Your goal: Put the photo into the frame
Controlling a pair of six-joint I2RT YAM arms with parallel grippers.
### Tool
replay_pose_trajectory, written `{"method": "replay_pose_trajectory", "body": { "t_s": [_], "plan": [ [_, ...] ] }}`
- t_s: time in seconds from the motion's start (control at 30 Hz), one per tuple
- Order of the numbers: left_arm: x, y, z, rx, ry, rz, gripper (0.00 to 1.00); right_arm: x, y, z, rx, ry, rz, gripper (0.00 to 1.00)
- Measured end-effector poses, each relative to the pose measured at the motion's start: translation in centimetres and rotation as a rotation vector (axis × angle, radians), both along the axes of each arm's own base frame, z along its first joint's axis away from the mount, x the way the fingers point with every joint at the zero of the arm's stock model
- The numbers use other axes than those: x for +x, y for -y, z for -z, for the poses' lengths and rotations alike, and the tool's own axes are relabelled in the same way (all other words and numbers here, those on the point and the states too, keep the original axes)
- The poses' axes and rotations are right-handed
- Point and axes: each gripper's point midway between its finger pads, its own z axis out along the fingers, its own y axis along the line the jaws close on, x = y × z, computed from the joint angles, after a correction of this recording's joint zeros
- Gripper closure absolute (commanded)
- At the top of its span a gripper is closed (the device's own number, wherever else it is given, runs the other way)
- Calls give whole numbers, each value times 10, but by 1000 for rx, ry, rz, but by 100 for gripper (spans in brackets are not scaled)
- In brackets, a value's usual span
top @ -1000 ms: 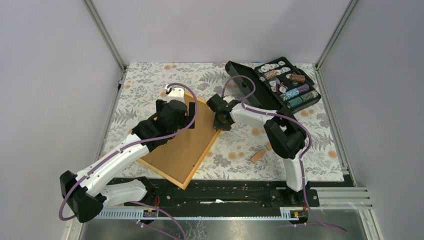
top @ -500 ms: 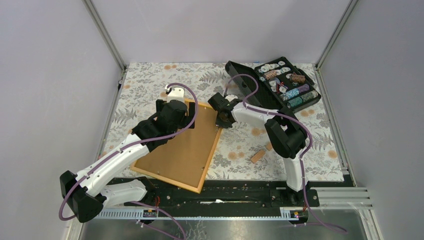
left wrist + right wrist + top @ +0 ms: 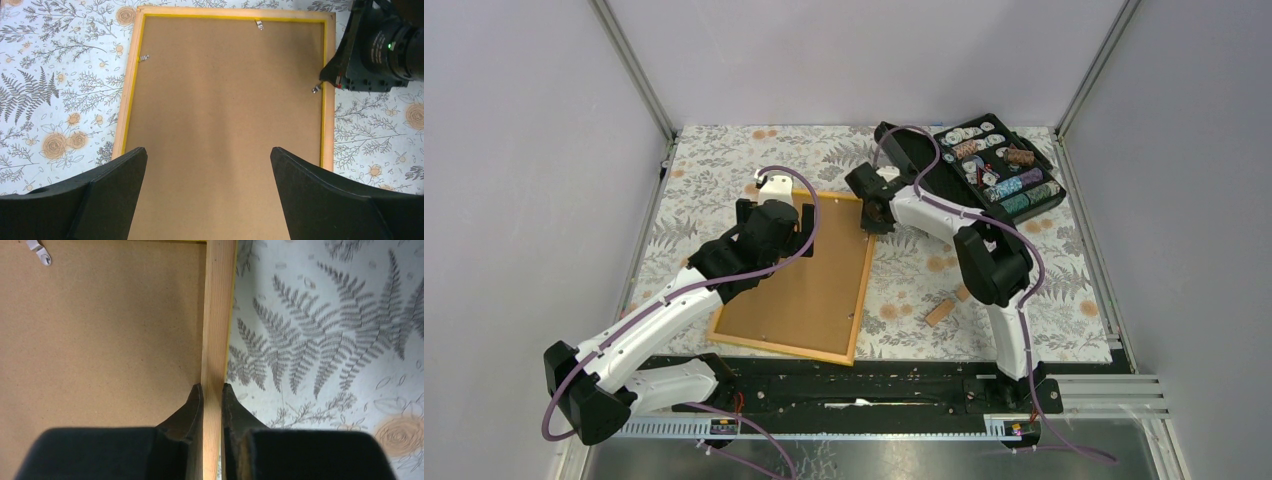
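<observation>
The frame [image 3: 799, 285] lies face down on the floral cloth, its brown board back up inside an orange-yellow border. In the left wrist view the frame [image 3: 227, 90] fills the middle. My right gripper [image 3: 873, 212] is shut on the frame's far right edge; in the right wrist view its two fingers pinch the wooden border [image 3: 216, 340] at the gripper [image 3: 212, 390]. My left gripper [image 3: 209, 155] is open and empty, hovering over the board near the frame's far left part [image 3: 769, 222]. The photo is not in view.
An open black case of sewing things stands at the back right, close behind the right arm. A small wooden block [image 3: 939, 312] lies on the cloth right of the frame. Small metal clips [image 3: 259, 24] sit along the frame's inner border.
The right gripper has swung the frame's far right corner back and to the right, turning the frame from a slant to nearly square with the table. The left arm has stayed put.
</observation>
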Motion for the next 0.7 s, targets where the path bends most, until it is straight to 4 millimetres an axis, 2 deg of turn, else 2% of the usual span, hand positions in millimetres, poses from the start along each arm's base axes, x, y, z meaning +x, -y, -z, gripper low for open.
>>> {"method": "replay_pose_trajectory", "body": {
  "t_s": [0.23, 0.4, 0.53, 0.7],
  "plan": [
    [5, -4, 4, 8, -8, -21, 1, 25, -6, -20, -21, 70, -37, 41],
    [10, -9, 12, 24, -29, -46, 1, 27, -7, -29, -21, 89, -70, 27],
    [13, -9, 15, 1, -39, -50, 1, 14, -4, -44, 10, 92, -107, 18],
    [12, 1, 22, -60, -66, -13, 1, -19, 2, -73, 101, 114, -193, 12]
  ]
}}
